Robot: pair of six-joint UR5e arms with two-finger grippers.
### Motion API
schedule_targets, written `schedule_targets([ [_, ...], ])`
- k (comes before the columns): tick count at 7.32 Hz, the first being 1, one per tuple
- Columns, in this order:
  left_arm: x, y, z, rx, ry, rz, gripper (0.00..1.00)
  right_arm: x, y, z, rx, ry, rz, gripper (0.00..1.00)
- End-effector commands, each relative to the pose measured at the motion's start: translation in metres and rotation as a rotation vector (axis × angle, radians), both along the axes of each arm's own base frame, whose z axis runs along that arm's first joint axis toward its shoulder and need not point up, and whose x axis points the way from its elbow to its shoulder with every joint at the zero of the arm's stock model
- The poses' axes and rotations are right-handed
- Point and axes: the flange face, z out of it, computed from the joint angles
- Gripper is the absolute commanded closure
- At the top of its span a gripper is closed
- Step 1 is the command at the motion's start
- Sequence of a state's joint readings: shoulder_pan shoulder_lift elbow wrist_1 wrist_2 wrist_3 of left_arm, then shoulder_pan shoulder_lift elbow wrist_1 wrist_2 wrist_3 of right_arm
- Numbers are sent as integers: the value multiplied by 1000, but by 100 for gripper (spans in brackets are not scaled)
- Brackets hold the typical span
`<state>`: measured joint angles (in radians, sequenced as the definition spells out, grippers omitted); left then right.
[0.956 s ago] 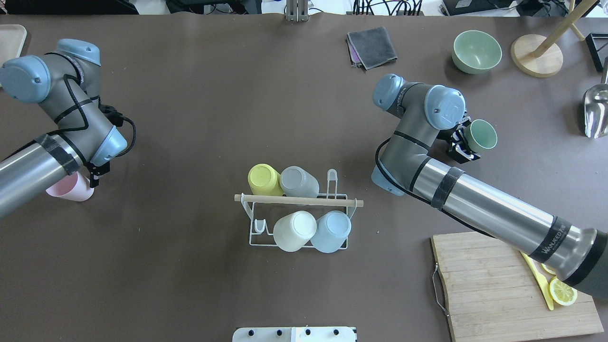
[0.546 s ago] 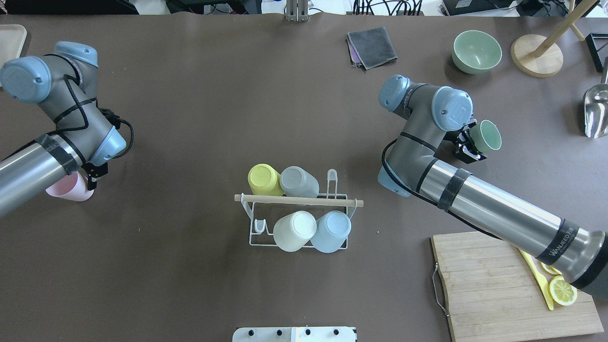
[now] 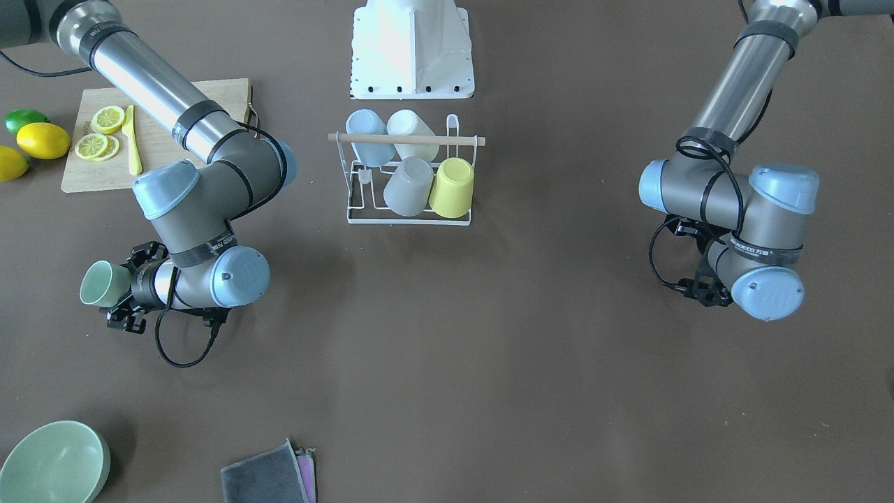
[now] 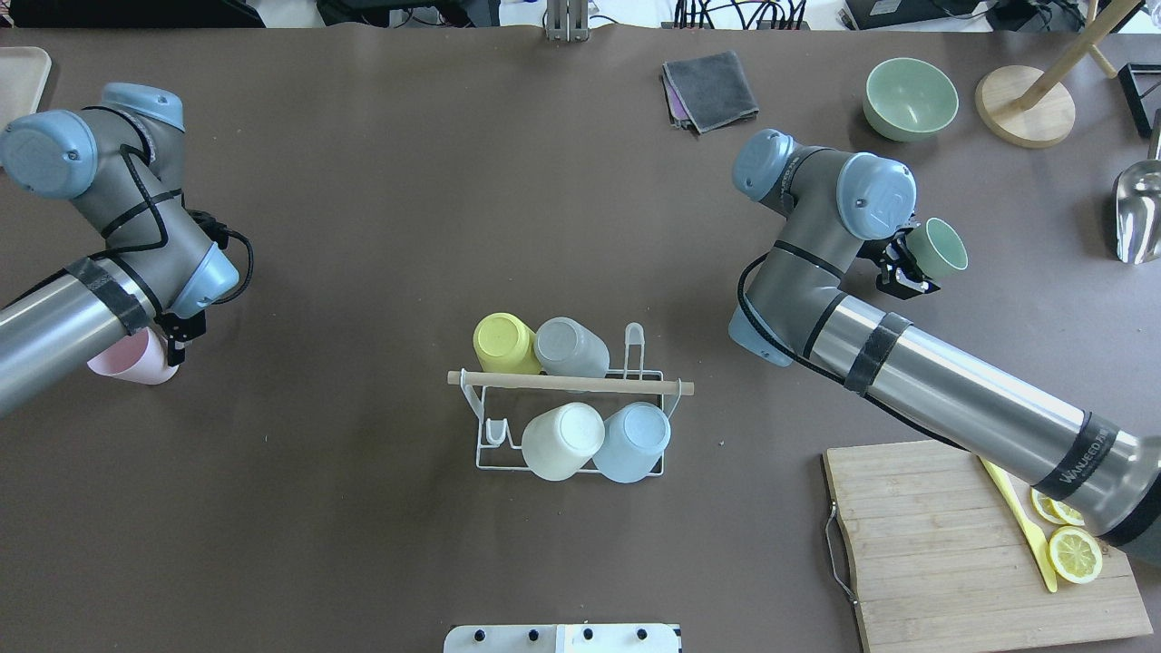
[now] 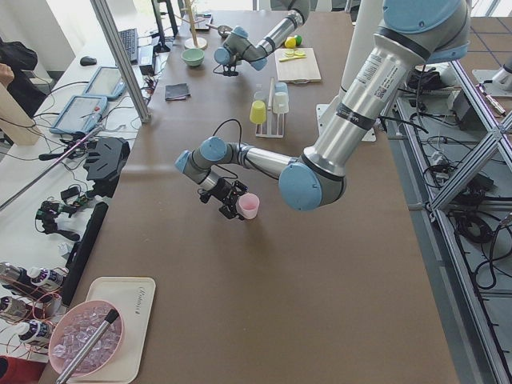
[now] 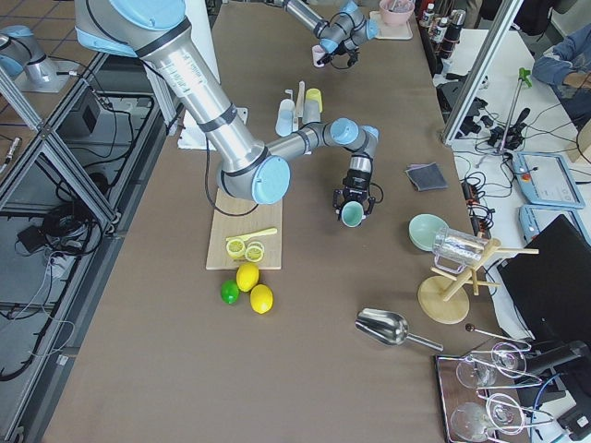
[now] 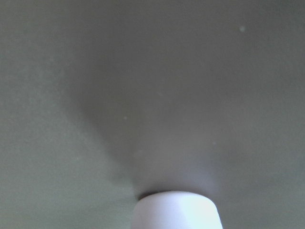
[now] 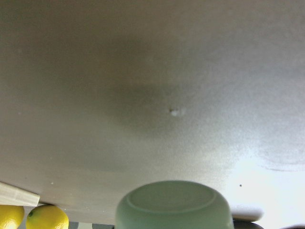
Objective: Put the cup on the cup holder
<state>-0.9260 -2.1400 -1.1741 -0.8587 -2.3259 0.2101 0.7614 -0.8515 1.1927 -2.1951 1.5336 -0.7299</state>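
The white wire cup holder with a wooden rod stands mid-table, also in the front view. Several cups hang upside down on it: yellow, grey, cream and blue. My right gripper is shut on a green cup, held on its side above the table at the right; the cup also shows in the front view. My left gripper is open around a pink cup, lying sideways at the left and mostly under the arm; the exterior left view shows the pink cup.
A green bowl, a folded grey cloth, a wooden stand and a metal scoop lie at the far right. A cutting board with lemon slices and a yellow knife is at the near right. Lemons and a lime lie beside it.
My right arm has swung right and slightly away from the rack, carrying the green cup with it. My left arm has barely shifted and is still open around the pink cup.
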Motion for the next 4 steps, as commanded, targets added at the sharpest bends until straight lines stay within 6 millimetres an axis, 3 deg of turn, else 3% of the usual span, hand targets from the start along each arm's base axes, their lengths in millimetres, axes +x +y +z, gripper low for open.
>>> schedule_targets([
  [1, 0, 1, 1, -5, -1, -1, 73, 39, -8, -10, 17, -50, -15, 100],
  [2, -2, 3, 1, -17, -10, -3, 96, 64, -10, -27, 38, -91, 23, 100],
  [4, -12, 4, -13, -35, -24, 1, 100, 129, 1, -77, -20, -216, 193, 100],
])
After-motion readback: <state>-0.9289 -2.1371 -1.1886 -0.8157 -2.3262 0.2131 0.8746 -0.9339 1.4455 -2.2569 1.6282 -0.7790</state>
